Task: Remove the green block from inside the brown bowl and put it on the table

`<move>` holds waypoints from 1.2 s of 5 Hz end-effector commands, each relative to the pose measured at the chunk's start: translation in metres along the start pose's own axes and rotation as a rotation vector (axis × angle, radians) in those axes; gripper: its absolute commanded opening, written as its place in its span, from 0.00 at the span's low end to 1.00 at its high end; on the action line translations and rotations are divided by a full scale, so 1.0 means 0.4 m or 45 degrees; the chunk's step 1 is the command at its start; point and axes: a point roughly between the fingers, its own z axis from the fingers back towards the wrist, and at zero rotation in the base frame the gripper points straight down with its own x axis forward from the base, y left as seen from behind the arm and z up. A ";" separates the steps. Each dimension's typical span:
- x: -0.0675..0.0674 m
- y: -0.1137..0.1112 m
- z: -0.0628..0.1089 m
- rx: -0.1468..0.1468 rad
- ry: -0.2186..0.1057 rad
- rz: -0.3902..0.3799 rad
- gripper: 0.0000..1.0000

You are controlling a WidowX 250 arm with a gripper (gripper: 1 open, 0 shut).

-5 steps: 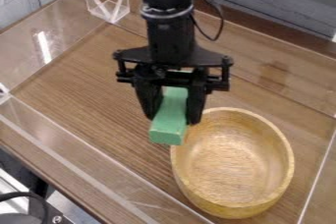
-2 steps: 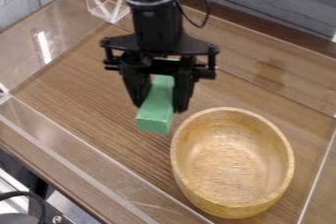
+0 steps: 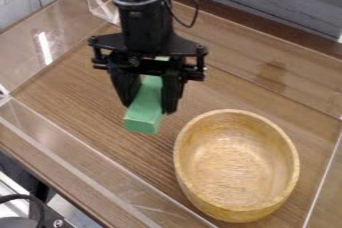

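Jaws clamp green block (image 3: 144,110) (above table (image 3: 67,92)).

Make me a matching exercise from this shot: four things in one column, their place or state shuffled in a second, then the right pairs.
Things
1. block
2. bowl
3. gripper
4. table

States
A. empty, at lower right
B. wood-grain, under everything
C. green, held off the table
D. black, shut on the block, pointing down

Pairs: 1-C, 2-A, 3-D, 4-B
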 end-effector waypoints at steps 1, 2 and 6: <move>0.010 0.015 0.015 0.003 -0.062 -0.018 0.00; 0.012 0.031 0.005 0.020 -0.071 -0.035 0.00; 0.046 0.076 -0.051 0.072 -0.096 -0.047 0.00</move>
